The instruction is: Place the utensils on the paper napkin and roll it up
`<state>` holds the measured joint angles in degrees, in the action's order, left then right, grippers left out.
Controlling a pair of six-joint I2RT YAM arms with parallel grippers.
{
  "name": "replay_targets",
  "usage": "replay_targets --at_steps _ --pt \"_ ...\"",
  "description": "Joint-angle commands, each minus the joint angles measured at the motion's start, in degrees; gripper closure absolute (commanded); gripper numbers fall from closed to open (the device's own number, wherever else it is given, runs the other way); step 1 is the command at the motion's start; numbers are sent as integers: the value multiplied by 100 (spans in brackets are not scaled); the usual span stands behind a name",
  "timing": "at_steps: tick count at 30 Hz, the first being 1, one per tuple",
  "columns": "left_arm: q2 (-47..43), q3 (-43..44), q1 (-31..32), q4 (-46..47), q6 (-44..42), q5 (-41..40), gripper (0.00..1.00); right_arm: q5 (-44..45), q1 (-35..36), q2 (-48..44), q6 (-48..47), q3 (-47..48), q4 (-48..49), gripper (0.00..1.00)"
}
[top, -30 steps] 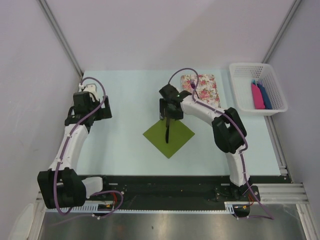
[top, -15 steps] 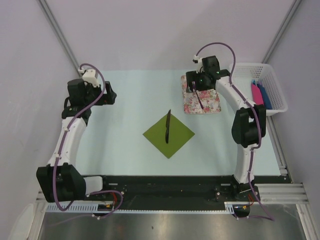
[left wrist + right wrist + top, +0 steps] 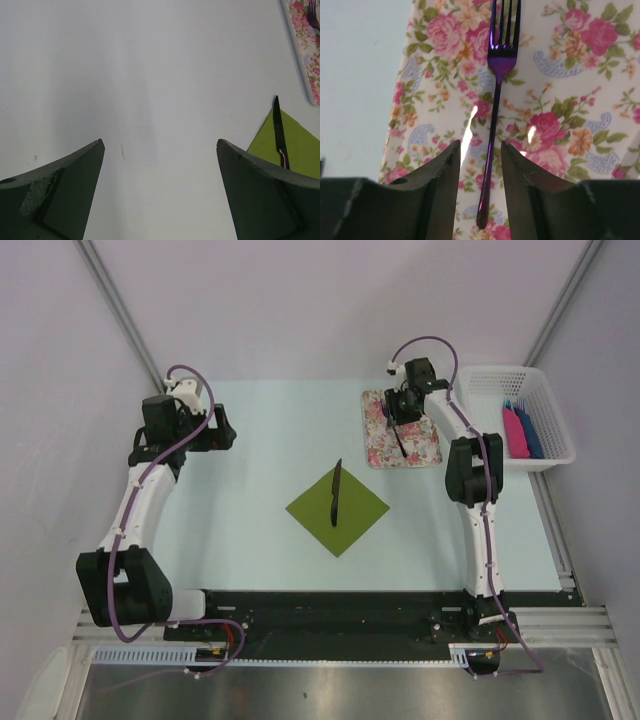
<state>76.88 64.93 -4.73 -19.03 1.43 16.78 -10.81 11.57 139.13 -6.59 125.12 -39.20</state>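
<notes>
From above, the olive-green paper napkin (image 3: 338,510) lies cornerwise near the middle of the pale surface (image 3: 250,490), with one dark knife (image 3: 335,492) lying along its far half. The remaining fork (image 3: 399,438) rests on the floral mat (image 3: 425,445) at the far right, beside a white basket (image 3: 470,415). The right end effector (image 3: 403,412) hangs low over the mat, while the left end effector (image 3: 222,430) is held well away at the far left. The left wrist view shows that end effector's jaws spread wide over bare surface, holding nothing, with the knife and a napkin corner at the right edge. In the right wrist view the jaws stand narrowly parted on either side of the fork's slim handle, not yet clamped. The handle sits nearer the right-hand finger, so an off-centre closure could likely push the fork sideways or twist it. It also lies flat on the mat, so the fingertips may pinch the mat or slide off the glossy handle.
</notes>
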Motion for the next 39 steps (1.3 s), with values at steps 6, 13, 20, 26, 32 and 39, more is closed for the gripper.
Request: replay_targets --at_steps 6,13,20,26,32,39 --pt "-42 46 -28 -31 -38 -122 1 193 -24 676 -307 988 105 64" --pt "28 55 -28 -84 -108 -166 0 334 -50 949 -308 1041 141 64" --pt "29 82 -28 -75 -275 -368 0 307 -15 914 -194 830 185 72" --pt "-77 73 -36 -119 -459 -491 0 526 126 669 -299 567 211 97" --pt "-287 64 -36 -93 -478 -465 0 1089 249 -78 -220 -5 378 100" --pt "-929 -279 -37 707 -565 -1176 0 1204 389 -1903 911 -1128 562 100"
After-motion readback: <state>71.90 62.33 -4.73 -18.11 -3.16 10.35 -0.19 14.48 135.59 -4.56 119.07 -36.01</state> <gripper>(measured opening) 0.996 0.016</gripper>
